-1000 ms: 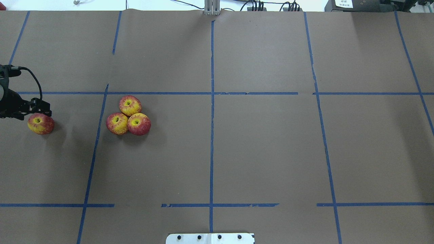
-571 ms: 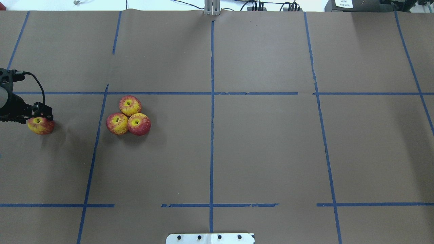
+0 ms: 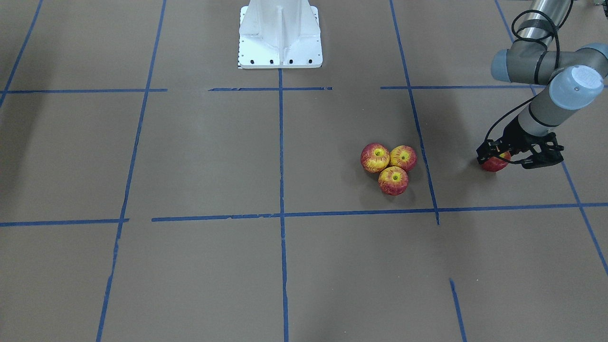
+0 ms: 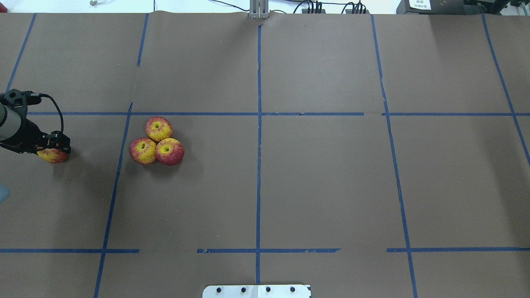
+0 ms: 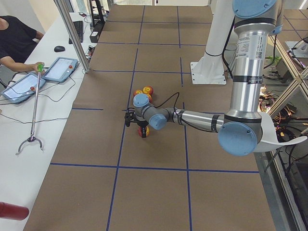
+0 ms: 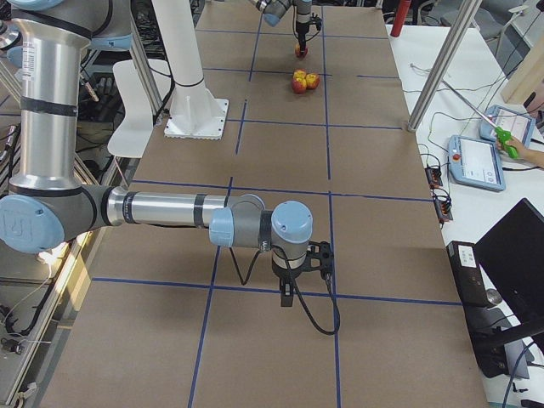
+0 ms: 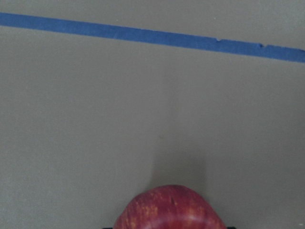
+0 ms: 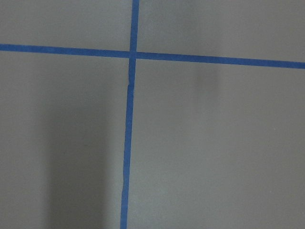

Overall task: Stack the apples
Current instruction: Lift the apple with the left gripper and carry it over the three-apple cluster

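Note:
Three red-and-yellow apples sit touching in a cluster (image 4: pixel 158 142), also seen in the front-facing view (image 3: pixel 392 165). A fourth apple (image 4: pixel 53 157) lies apart at the table's left edge, on the paper. My left gripper (image 4: pixel 54 147) is right over it, its fingers open and straddling the apple, which it half hides. The front-facing view shows the same apple (image 3: pixel 495 164) under the gripper (image 3: pixel 498 156). The left wrist view shows the apple's red top (image 7: pixel 169 210) at the bottom edge. My right gripper (image 6: pixel 287 296) hangs over bare paper, far from the apples; it is open.
Brown paper with blue tape lines (image 4: pixel 258 124) covers the table. The white robot base plate (image 3: pixel 280 35) stands at the robot's side. An operator's table with tablets (image 5: pixel 43 77) and a grabber stick runs along the far edge.
My left gripper has moved right and down over the lone apple, covering more of it. The three clustered apples have not moved.

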